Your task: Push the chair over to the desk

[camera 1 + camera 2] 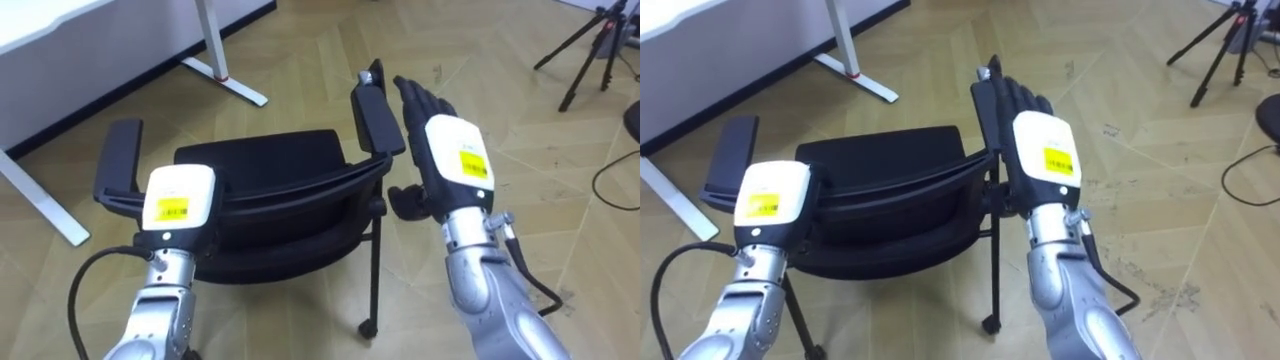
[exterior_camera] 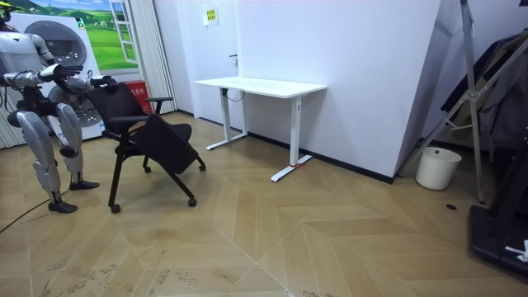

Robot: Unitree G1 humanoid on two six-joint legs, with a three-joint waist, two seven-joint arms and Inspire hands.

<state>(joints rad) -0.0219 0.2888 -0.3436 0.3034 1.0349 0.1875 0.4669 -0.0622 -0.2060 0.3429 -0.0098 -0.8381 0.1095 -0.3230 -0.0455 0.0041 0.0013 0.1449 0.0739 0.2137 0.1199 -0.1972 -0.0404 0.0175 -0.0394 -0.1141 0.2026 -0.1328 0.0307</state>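
Observation:
A black chair (image 1: 265, 165) on castors stands right in front of me on the wood floor, its backrest rim (image 1: 290, 195) nearest me and tipped back. My left hand (image 1: 178, 203) rests at the rim's left part, its fingers hidden behind its own back. My right hand (image 1: 452, 150) is open, with straight fingers (image 1: 420, 98) reaching forward beside the right armrest (image 1: 378, 120) and the thumb (image 1: 405, 203) low by the frame. In the room view I stand behind the chair (image 2: 157, 136) at the room view's left, arms stretched to its back.
A white desk (image 1: 60, 30) with white legs (image 1: 215, 50) stands ahead to my left, and its foot (image 1: 50, 215) runs near the chair's left armrest (image 1: 120, 155). A black tripod (image 1: 590, 50) stands far right. A white bucket (image 2: 437, 167) sits by the wall.

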